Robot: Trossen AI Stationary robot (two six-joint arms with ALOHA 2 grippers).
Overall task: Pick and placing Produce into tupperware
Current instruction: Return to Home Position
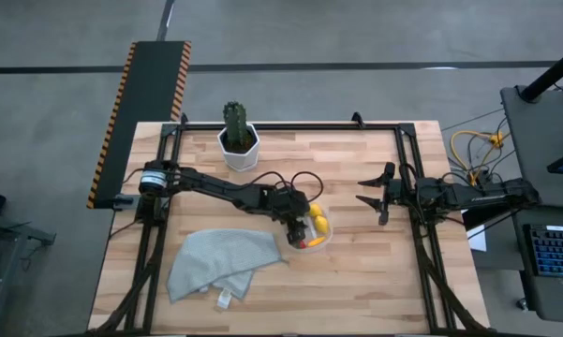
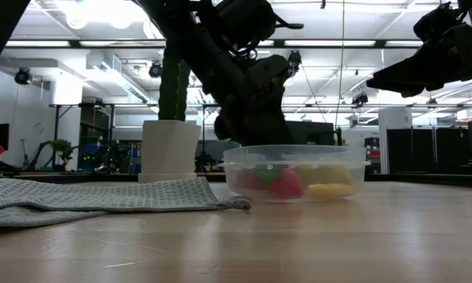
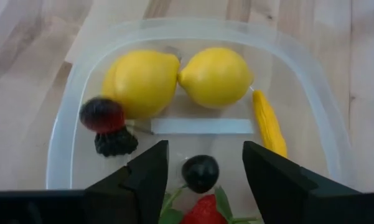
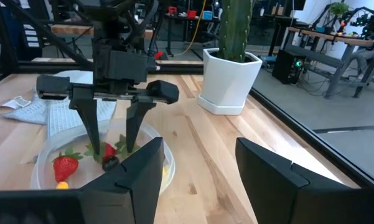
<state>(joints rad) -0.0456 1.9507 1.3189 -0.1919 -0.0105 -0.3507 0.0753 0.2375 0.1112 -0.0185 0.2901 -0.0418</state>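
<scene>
The clear tupperware [image 1: 329, 238] [image 3: 193, 28] stands mid-table. Resting on its floor are two yellow lemons [image 3: 146, 81] [image 3: 216, 76], an orange-yellow elongated piece [image 3: 269, 121], strawberries, a round dark berry [image 3: 200, 173], a bumpy dark berry [image 3: 115, 143] and a blurred red-purple berry [image 3: 102, 115]. My left gripper [image 3: 205, 168] [image 4: 112, 134] is open, pointing down into the tub, with its fingers on either side of the round dark berry and above it. My right gripper [image 1: 370, 192] hovers open to the tub's right, off the table.
A green cactus in a white pot [image 1: 237, 139] stands toward the far edge. A grey cloth [image 1: 220, 262] [image 2: 102, 196] lies left of the tub, almost touching it. Bare wood lies near and right of the tub.
</scene>
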